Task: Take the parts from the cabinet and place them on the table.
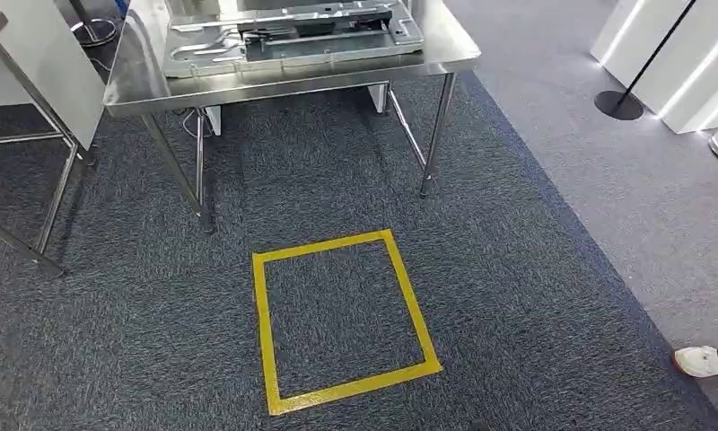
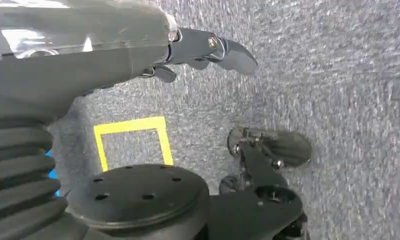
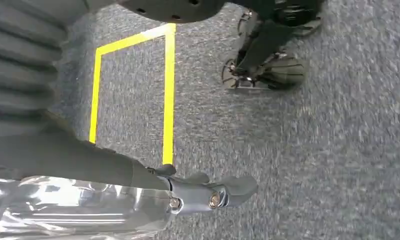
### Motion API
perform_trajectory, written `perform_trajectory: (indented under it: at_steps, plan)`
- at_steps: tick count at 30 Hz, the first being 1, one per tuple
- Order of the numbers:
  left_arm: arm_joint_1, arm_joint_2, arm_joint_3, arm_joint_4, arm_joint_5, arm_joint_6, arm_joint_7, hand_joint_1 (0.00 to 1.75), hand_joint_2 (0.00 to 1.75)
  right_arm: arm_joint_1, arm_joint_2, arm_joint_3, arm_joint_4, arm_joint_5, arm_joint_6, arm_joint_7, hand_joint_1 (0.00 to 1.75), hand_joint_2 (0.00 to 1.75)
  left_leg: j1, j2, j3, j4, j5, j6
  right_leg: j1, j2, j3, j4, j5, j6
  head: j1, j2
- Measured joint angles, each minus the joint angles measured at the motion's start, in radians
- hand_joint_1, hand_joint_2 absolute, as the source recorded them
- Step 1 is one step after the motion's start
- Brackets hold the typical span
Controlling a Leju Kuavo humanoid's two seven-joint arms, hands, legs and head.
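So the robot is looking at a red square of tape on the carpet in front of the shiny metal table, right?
Not quite. The tape square is yellow, not red, as the head view shows. The rest holds: it lies on the carpet in front of the shiny metal table.

Metal parts (image 1: 293,36) cut off by top edge; shoe (image 1: 701,361) cropped.

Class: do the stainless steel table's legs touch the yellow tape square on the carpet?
Apart. The head view shows grey carpet between the table legs and the yellow tape square.
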Motion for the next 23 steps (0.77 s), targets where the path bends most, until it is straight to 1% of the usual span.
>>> perform_trajectory:
  at_steps: [1, 2, 3, 4, 5, 6, 7, 8, 10, 11, 12, 13, 14, 15, 16, 17, 18, 19, 20, 21, 22, 23]
  plan:
    - [0.001, 0.000, 0.000, 0.000, -0.002, 0.000, 0.002, 0.00, 1.75, 0.002, 0.003, 0.000, 0.000, 0.000, 0.006, -0.006, 0.00, 1.75, -0.003, 0.001, -0.004, 0.001, 0.001, 0.002, 0.000, 0.000, -0.039, 0.081, -0.028, 0.002, 0.000, 0.000]
    - [0.001, 0.000, -0.001, 0.000, -0.006, 0.001, 0.006, 0.00, 1.75, 0.005, 0.005, 0.002, 0.000, 0.000, 0.011, -0.012, 0.00, 1.75, -0.004, 0.001, -0.007, 0.004, 0.002, 0.002, 0.000, 0.000, -0.060, 0.123, -0.030, 0.002, 0.000, 0.000]
    - [0.002, 0.000, -0.008, 0.000, -0.005, 0.002, 0.010, 0.00, 1.75, 0.010, 0.006, 0.009, 0.000, -0.003, 0.012, -0.016, 0.00, 1.75, -0.004, 0.001, -0.010, 0.008, 0.002, 0.002, 0.000, 0.000, -0.054, 0.109, -0.006, 0.003, 0.000, 0.000]
    - [0.002, 0.001, -0.021, -0.003, 0.003, 0.003, 0.010, 0.00, 1.75, 0.016, 0.008, 0.023, 0.000, -0.015, 0.012, -0.018, 0.00, 1.75, -0.004, 0.000, -0.011, 0.013, 0.002, 0.002, -0.001, 0.000, -0.026, 0.052, 0.035, 0.003, 0.000, 0.000]
    - [0.002, 0.002, -0.037, -0.010, 0.018, 0.003, 0.010, 0.00, 0.00, 0.022, 0.008, 0.041, 0.000, -0.033, 0.012, -0.018, 0.00, 0.00, -0.004, -0.002, -0.013, 0.019, 0.000, -0.001, -0.002, 0.000, 0.018, -0.037, 0.083, 0.002, 0.000, 0.000]
    - [0.002, 0.002, -0.057, -0.016, 0.036, 0.003, 0.010, 0.00, 0.00, 0.028, 0.008, 0.061, 0.000, -0.054, 0.012, -0.018, 0.00, 0.00, -0.004, -0.003, -0.015, 0.026, -0.002, -0.004, -0.005, -0.001, 0.065, -0.131, 0.124, 0.000, 0.000, 0.000]
    - [0.002, 0.003, -0.073, -0.022, 0.055, 0.002, 0.011, 0.00, 0.00, 0.031, 0.008, 0.077, 0.000, -0.074, 0.012, -0.018, 0.00, 0.00, -0.011, -0.003, -0.022, 0.037, -0.006, -0.011, -0.003, -0.001, 0.083, -0.175, 0.112, -0.003, 0.000, 0.000]
    - [0.002, 0.004, -0.091, -0.027, 0.076, 0.000, 0.011, 0.00, 0.00, 0.034, 0.008, 0.094, 0.000, -0.097, 0.012, -0.017, 0.00, 0.00, -0.012, -0.002, -0.027, 0.043, -0.007, -0.017, 0.001, 0.003, 0.075, -0.175, 0.117, -0.013, 0.000, 0.000]
    - [0.004, 0.009, -0.119, -0.035, 0.107, -0.002, 0.011, 0.00, 0.00, 0.048, 0.008, 0.118, 0.000, -0.131, 0.013, -0.016, 0.00, 0.00, -0.009, -0.001, -0.029, 0.041, -0.002, -0.027, 0.004, 0.005, 0.071, -0.174, 0.120, -0.022, 0.000, 0.000]
    - [0.007, 0.011, -0.137, -0.040, 0.128, -0.004, 0.012, 0.00, 0.00, 0.056, 0.008, 0.139, -0.001, -0.156, 0.015, -0.012, 0.00, 0.00, -0.008, -0.001, -0.029, 0.040, 0.000, -0.032, 0.006, 0.005, 0.070, -0.176, 0.123, -0.028, 0.000, 0.000]
    - [0.010, 0.014, -0.152, -0.043, 0.144, -0.005, 0.013, 0.00, 0.00, 0.059, 0.008, 0.155, -0.002, -0.174, 0.015, -0.009, 0.00, 0.00, -0.006, -0.002, -0.036, 0.048, -0.008, -0.038, -0.001, 0.003, 0.071, -0.182, 0.131, -0.039, 0.000, 0.000]
    - [0.015, 0.016, -0.166, -0.045, 0.162, -0.006, 0.014, 0.00, 0.00, 0.060, 0.006, 0.172, -0.004, -0.192, 0.016, -0.008, 0.00, 0.00, -0.004, -0.003, -0.047, 0.081, -0.039, -0.044, 0.000, 0.002, 0.068, -0.183, 0.133, -0.043, 0.000, 0.000]
    - [0.019, 0.018, -0.179, -0.046, 0.173, -0.007, 0.015, 0.00, 0.00, 0.061, 0.005, 0.183, -0.006, -0.206, 0.016, -0.008, 0.00, 0.00, -0.003, -0.003, -0.073, 0.144, -0.082, -0.048, 0.000, 0.003, 0.064, -0.183, 0.135, -0.047, 0.000, 0.000]
    - [0.024, 0.019, -0.194, -0.047, 0.187, -0.008, 0.015, 0.00, 0.00, 0.061, 0.004, 0.196, -0.009, -0.222, 0.016, -0.008, 0.00, 0.00, 0.000, -0.003, -0.108, 0.229, -0.127, -0.053, 0.002, 0.002, 0.061, -0.183, 0.137, -0.049, 0.000, 0.000]
    - [0.028, 0.021, -0.208, -0.047, 0.206, -0.010, 0.017, 0.00, 0.00, 0.062, 0.002, 0.216, -0.014, -0.243, 0.016, -0.008, 0.00, 0.00, 0.002, -0.003, -0.140, 0.307, -0.160, -0.056, 0.003, 0.002, 0.058, -0.182, 0.138, -0.049, 0.000, 0.000]
    - [0.032, 0.022, -0.218, -0.047, 0.216, -0.011, 0.018, 0.00, 0.00, 0.064, 0.001, 0.225, -0.016, -0.254, 0.016, -0.007, 0.00, 0.00, 0.003, -0.003, -0.159, 0.356, -0.172, -0.058, 0.004, 0.002, 0.057, -0.182, 0.138, -0.048, 0.000, 0.000]
    - [0.040, 0.023, -0.233, -0.047, 0.232, -0.013, 0.018, 0.00, 0.00, 0.065, 0.001, 0.239, -0.022, -0.272, 0.016, -0.003, 0.00, 0.00, 0.004, -0.003, -0.155, 0.357, -0.160, -0.058, 0.004, 0.000, 0.058, -0.181, 0.139, -0.048, 0.000, 0.000]
    - [0.051, 0.025, -0.248, -0.047, 0.257, -0.017, 0.019, 0.00, 0.00, 0.066, 0.001, 0.257, -0.033, -0.297, 0.016, 0.000, 0.00, 0.00, 0.004, -0.003, -0.126, 0.307, -0.125, -0.056, 0.004, 0.000, 0.059, -0.181, 0.139, -0.047, 0.000, 0.000]
    - [0.063, 0.027, -0.265, -0.047, 0.277, -0.019, 0.020, 0.00, 0.00, 0.068, 0.001, 0.273, -0.043, -0.319, 0.016, 0.003, 0.00, 0.00, 0.005, -0.002, -0.080, 0.221, -0.081, -0.053, 0.003, 0.002, 0.061, -0.181, 0.139, -0.046, 0.000, 0.000]
    - [0.075, 0.031, -0.291, -0.047, 0.301, -0.022, 0.021, 0.00, 0.00, 0.067, 0.001, 0.296, -0.054, -0.346, 0.016, 0.004, 0.00, 0.00, 0.005, 0.002, -0.028, 0.122, -0.038, -0.049, 0.003, 0.000, 0.063, -0.181, 0.139, -0.044, 0.000, 0.000]
    - [0.083, 0.035, -0.316, -0.047, 0.329, -0.025, 0.022, 0.00, 0.00, 0.067, 0.001, 0.326, -0.068, -0.378, 0.016, 0.006, 0.00, 0.00, 0.001, 0.036, 0.003, 0.055, -0.033, -0.042, 0.004, -0.004, 0.064, -0.181, 0.138, -0.042, 0.000, 0.000]
    - [0.085, 0.037, -0.333, -0.047, 0.346, -0.026, 0.024, 0.00, 0.00, 0.067, 0.001, 0.345, -0.076, -0.398, 0.016, 0.008, 0.00, 0.00, -0.009, 0.039, 0.005, 0.033, -0.038, -0.036, 0.011, -0.004, 0.061, -0.175, 0.136, -0.032, 0.000, 0.000]
